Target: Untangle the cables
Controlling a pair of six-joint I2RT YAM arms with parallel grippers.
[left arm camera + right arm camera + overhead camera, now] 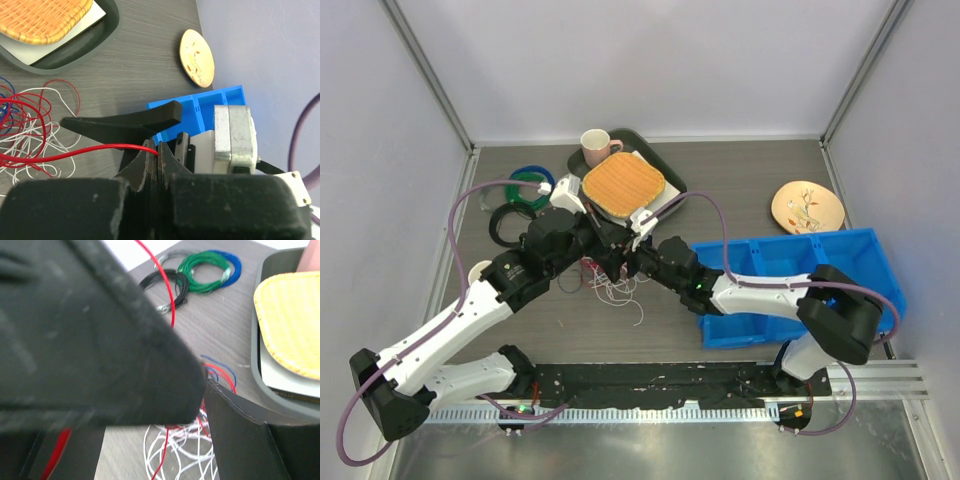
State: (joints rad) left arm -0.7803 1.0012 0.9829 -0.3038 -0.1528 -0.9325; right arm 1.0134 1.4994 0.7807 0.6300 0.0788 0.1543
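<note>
The cables [612, 287] are a loose tangle of thin white, red and blue strands on the grey table between both arms. My left gripper [607, 252] hovers over the tangle. In the left wrist view it [159, 150] is shut on one red cable [100, 149], which runs left to the tangle [30, 125]. My right gripper [628, 262] is close beside it. In the right wrist view its fingers are open where red and blue strands come out, above the white tangle [180, 445]. A red strand [167, 285] arcs up behind its left finger.
Green and blue coils [530, 190] and a black coil [510, 222] lie at the far left. A dark tray [665, 165] with a woven mat [623, 185] and a pink cup [597, 148] sits behind. A blue bin [880, 240] and a plate [807, 207] are to the right.
</note>
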